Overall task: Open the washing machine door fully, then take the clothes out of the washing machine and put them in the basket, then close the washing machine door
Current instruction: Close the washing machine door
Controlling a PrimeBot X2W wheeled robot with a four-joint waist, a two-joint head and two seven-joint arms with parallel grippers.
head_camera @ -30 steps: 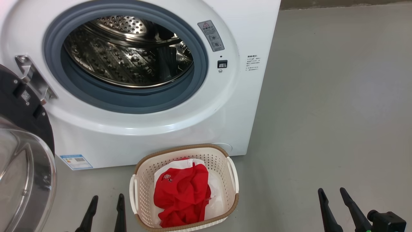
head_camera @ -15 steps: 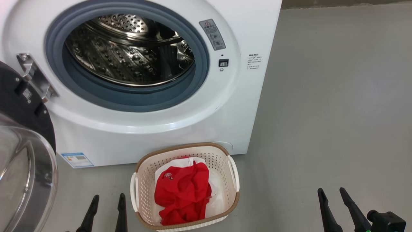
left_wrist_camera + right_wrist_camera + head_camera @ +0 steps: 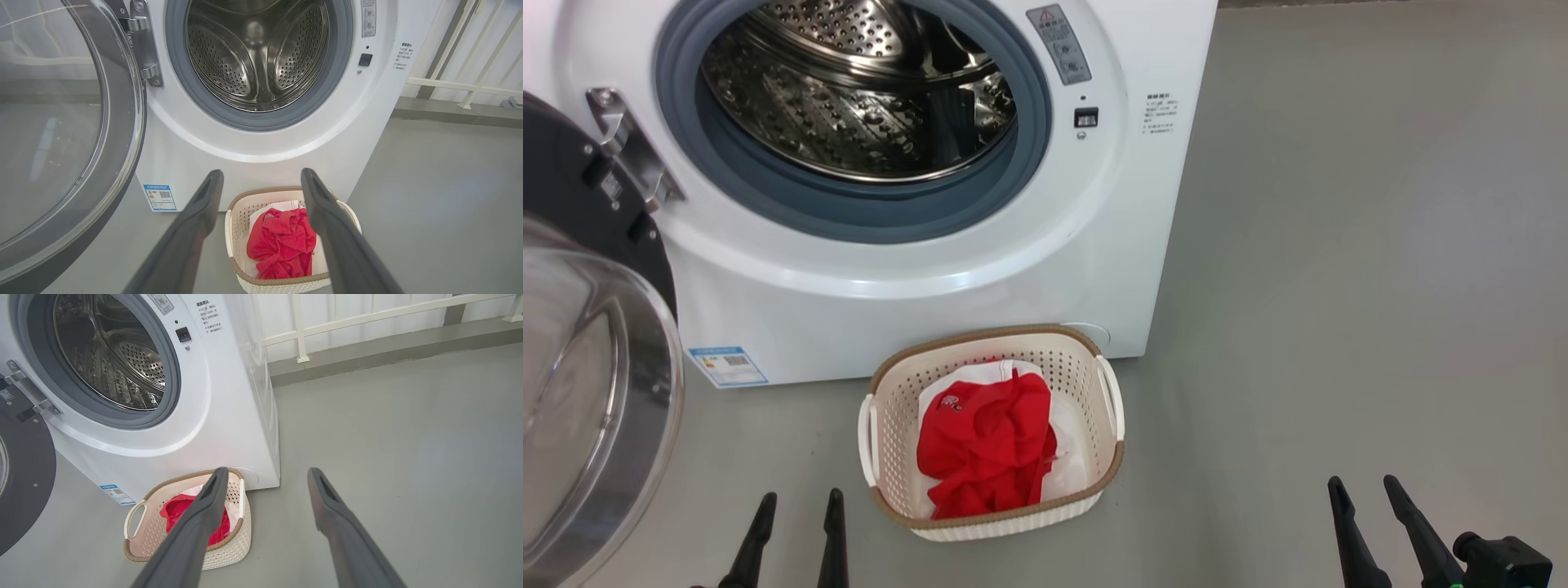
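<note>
Clothes (image 3: 984,441) in basket (image 3: 894,425); washing machine door (image 3: 588,367) open at left.
Left gripper (image 3: 800,494) and right gripper (image 3: 1362,480), lower corners: jaws apart, empty.

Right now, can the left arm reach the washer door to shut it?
Probably yes. The door stands swung open just left of the left gripper, which is open and empty, with only floor between; the basket sits to its right.

Shiny perf. steel drum (image 3: 849,106), matt plastic basket (image 3: 894,425) (red cloth (image 3: 984,441))
</note>
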